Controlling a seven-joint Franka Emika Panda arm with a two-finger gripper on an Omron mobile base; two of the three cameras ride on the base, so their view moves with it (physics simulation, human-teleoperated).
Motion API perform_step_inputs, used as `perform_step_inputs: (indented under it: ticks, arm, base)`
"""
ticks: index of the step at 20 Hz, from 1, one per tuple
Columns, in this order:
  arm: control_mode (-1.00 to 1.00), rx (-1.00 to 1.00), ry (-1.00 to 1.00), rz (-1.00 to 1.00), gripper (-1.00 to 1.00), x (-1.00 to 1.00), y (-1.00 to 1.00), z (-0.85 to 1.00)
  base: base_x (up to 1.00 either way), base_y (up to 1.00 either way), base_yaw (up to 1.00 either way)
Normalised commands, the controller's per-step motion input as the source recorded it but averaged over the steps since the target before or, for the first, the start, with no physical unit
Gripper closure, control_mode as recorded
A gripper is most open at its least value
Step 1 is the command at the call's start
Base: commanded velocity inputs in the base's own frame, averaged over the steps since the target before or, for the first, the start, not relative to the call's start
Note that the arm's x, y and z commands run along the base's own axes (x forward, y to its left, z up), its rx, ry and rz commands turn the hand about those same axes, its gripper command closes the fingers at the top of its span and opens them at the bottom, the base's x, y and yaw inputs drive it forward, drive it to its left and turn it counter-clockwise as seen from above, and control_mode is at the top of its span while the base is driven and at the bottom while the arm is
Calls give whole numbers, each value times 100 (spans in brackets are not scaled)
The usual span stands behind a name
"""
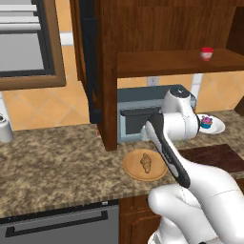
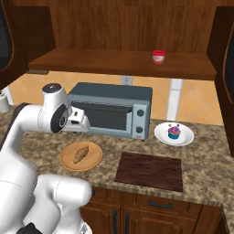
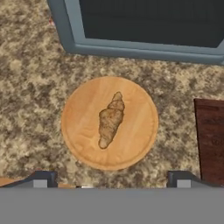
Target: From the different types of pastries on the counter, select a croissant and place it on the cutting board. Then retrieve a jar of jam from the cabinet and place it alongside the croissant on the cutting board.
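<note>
Golden lumpy croissant (image 3: 110, 120) lies on round wooden plate (image 3: 78, 131) beneath wide-spread end effector (image 3: 111, 179).

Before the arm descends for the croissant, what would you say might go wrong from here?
The croissant is small and lies diagonally on the round wooden plate, so the open end effector may close across its length and slip off. The toaster oven stands just behind the plate, and the arm could clip it.

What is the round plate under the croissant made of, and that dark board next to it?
The round light-tan plate looks like smooth pale wood, with faint grain. The dark reddish-brown rectangular cutting board looks like wood too, with streaky grain and a matte finish.
</note>
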Motion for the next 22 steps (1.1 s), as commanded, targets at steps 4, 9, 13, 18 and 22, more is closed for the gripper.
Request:
perform_step_inputs:
  ticks: [4,9,13,18,22]
  arm:
    - [-100,-3,-21,0,-100,16,16,-32]
    - [-100,0,-3,-6,-100,12,3,-26]
    - [-100,2,3,-13,-100,5,0,-35]
    - [-100,10,1,-12,-100,15,0,-29]
    - [-100,1,0,-3,-100,27,0,-18]
  base:
    - [0,0,0]
    - [0,0,0]
    - [0,0,0]
    - [0,0,0]
    - [0,0,0]
